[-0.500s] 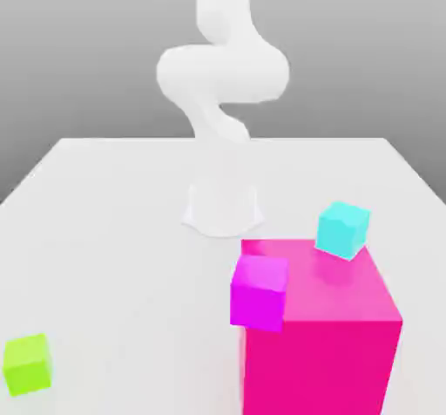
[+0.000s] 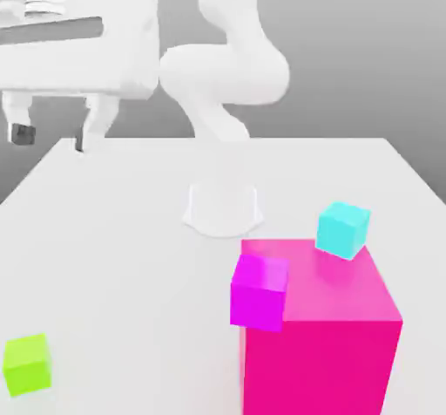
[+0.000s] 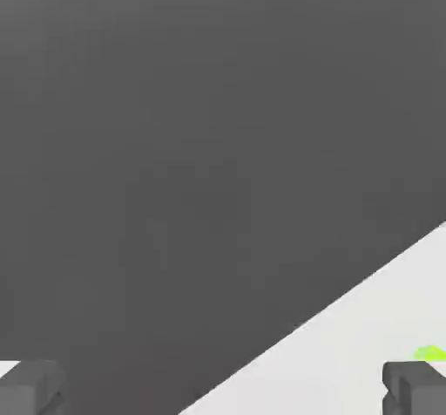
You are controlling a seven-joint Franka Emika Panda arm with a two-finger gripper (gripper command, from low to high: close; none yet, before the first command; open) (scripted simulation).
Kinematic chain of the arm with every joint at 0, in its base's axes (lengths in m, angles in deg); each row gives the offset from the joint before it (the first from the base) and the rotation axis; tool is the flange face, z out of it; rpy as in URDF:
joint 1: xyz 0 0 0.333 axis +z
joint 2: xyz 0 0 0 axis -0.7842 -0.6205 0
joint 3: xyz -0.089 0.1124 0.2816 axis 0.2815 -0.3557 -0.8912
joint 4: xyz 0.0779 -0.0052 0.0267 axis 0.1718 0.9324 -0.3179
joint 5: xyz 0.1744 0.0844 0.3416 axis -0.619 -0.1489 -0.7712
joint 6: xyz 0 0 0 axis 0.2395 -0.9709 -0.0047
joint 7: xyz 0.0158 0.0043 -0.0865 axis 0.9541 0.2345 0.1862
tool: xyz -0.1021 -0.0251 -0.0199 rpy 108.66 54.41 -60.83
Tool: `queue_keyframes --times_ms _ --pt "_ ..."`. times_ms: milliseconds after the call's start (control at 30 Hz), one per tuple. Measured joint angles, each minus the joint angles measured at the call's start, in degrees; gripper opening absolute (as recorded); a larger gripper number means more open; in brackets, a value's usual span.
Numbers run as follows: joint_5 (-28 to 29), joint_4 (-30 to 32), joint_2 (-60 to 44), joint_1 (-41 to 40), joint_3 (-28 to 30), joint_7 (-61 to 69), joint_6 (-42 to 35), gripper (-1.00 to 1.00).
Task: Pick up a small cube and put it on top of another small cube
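We see the end effector (image 2: 57, 136) at the upper left of the exterior view, fingers spread, nothing between them; the frame's left edge crops its housing. The lime-green cube (image 2: 28, 364) lies at the lower left. The bottom edge cuts off the pink block (image 2: 318, 352); the magenta cube (image 2: 260, 293) hides part of it. The white desk (image 2: 139, 274) meets a plain grey background.

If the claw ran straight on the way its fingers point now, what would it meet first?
Nothing shows between the tips of the claw; going straight down, it would likely meet the white tabletop or pass its edge, left of the lime cube or near it. Depth is unclear.
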Motion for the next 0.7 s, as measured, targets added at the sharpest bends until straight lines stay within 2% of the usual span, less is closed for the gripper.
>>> queue_keyframes --times_ms 200,400,533,567,700 --pt "-1.96 0.62 -12.51 -4.83 2.57 -6.08 4.09 0.0" --pt "-6.51 1.19 -25.15 -8.06 4.33 -10.27 8.11 0.0" --pt "-9.27 -0.04 -33.49 -9.94 2.87 -9.38 13.81 0.0" --pt "-9.78 -0.44 -35.54 -10.42 2.29 -9.02 15.42 -1.0" --pt "-9.76 -0.44 -35.54 -10.42 2.28 -9.05 15.51 -1.0"
